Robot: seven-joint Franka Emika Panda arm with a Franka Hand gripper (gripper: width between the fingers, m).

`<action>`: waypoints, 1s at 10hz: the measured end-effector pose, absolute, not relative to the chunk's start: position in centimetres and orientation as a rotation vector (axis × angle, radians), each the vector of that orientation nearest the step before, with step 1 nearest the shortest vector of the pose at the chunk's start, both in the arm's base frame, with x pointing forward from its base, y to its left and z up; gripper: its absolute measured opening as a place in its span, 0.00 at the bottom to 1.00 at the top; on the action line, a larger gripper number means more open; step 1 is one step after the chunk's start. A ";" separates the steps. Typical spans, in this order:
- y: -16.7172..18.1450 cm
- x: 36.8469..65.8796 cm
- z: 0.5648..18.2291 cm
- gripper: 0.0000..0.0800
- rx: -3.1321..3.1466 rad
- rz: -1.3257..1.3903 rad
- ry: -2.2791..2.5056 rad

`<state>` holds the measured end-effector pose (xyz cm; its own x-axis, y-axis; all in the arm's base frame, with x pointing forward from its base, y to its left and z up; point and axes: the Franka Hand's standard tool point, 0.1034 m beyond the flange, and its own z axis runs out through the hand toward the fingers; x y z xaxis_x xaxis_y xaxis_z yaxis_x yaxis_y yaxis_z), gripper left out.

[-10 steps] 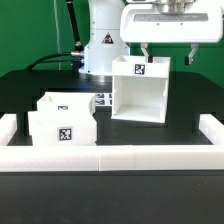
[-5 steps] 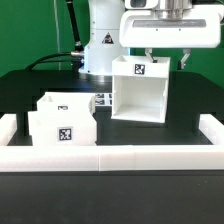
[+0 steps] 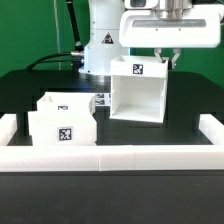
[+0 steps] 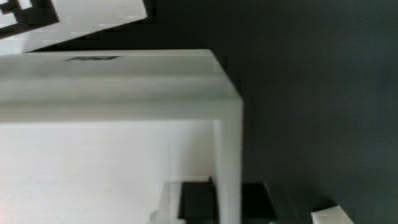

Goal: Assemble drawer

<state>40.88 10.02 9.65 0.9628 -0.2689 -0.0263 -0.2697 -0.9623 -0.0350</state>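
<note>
Gripping the housing point(image 3: 140, 98) by the upper edge of its right side wall, gripper point(image 3: 168, 61) nearly closed and pinching it; next probably lift and reorient it to face the tray point(image 3: 62, 118).

The white arm point(image 3: 97, 25) rises at the upper centre of the exterior view, with its wrist at the upper right. The gripper point(image 3: 164, 61) points straight down. Its dark fingers point(image 4: 196, 200) sit close together, with only a narrow gap between them.
</note>
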 end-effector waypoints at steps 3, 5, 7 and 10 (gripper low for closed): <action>10.0 40.9 9.7 0.05 -3.074 0.033 0.422; 9.9 42.0 9.6 0.05 -3.070 0.023 0.392; 10.2 44.7 9.7 0.05 -3.055 -0.008 0.392; 10.6 48.5 9.7 0.05 -3.034 -0.054 0.403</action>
<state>48.52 10.57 9.69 0.9648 -0.2619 0.0242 -0.2591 -0.9621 -0.0847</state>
